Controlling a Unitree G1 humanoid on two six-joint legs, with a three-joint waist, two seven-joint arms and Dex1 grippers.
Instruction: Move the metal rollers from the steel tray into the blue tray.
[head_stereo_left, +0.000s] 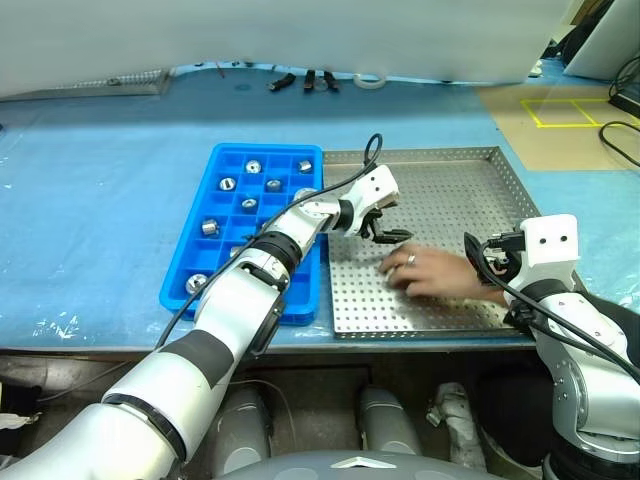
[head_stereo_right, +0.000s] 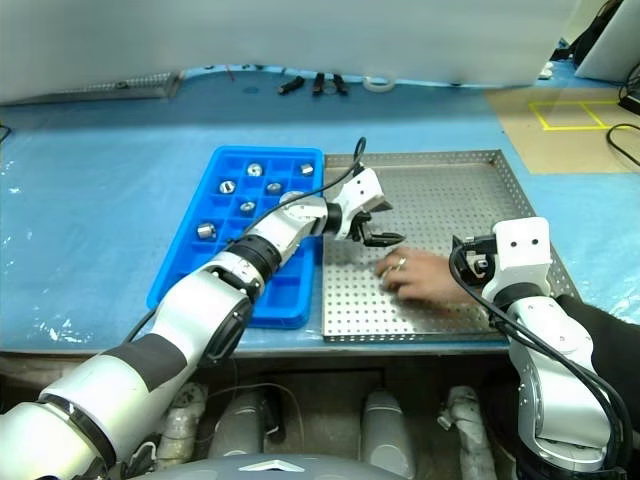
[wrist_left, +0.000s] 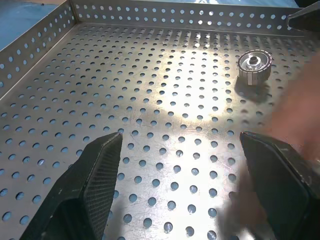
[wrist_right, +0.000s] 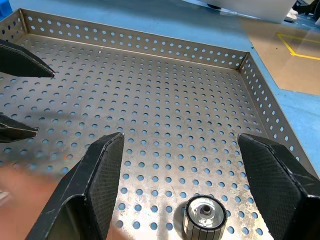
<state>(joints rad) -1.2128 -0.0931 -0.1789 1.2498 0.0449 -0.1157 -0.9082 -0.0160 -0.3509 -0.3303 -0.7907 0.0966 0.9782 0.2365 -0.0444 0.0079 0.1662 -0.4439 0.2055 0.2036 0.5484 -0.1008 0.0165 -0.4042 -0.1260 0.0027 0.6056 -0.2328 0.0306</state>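
Nearest, at the steel tray's (head_stereo_left: 455, 160) near right corner: right gripper (wrist_right: 182, 165), fingers spread wide, holding nothing, hovering well above the perforated floor. One metal roller (wrist_right: 203, 216) standing upright on the floor right between and in front of its fingertips, not touched. Just beside, a person's hand (head_stereo_left: 432, 272) with a ring, moving low over the tray floor, blurred in the wrist views.

Further in, over the tray's left part: left gripper (head_stereo_left: 385, 233), also spread wide and empty, angled down toward the floor close to the person's fingers. Same single roller seen from this wrist, beyond the fingertips.

Left of the steel tray and touching its side: blue tray (head_stereo_left: 222, 158), gridded into square compartments. Nine or so rollers (head_stereo_left: 228, 184) counted there, one per compartment, scattered over far and middle rows, a few partly hidden behind the left arm, so count uncertain
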